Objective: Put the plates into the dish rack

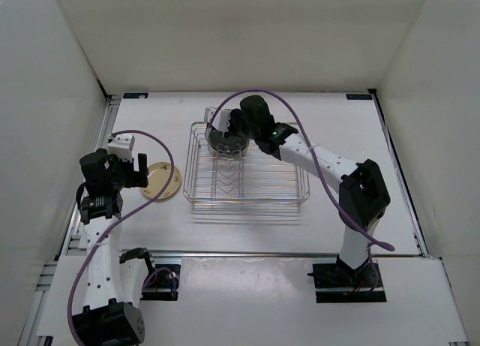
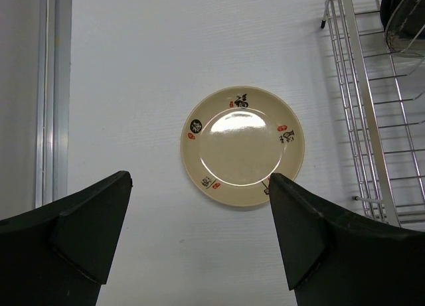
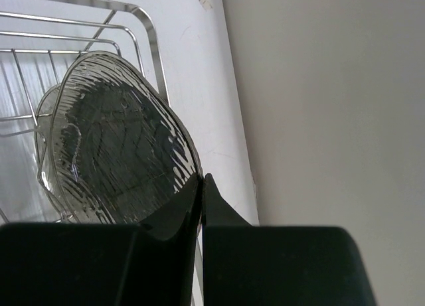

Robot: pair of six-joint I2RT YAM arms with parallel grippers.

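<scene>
Plate [image 2: 242, 145], cream, lies flat on the tabletop [image 2: 133, 87] just ahead of our wide-open, empty left tool [image 2: 199, 180]; our closed right tool [image 3: 201, 183] is farther.

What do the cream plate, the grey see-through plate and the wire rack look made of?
Cream round printed plate: glossy, maybe melamine or glazed ceramic; sharp glare.
Translucent grey rippled plate: glass or clear plastic; dark shape shows through.
Silver wire dish rack: shiny metal wire, plated or stainless.

White table [image 1: 360, 128] — plain white walls [image 1: 225, 31] around it.
</scene>
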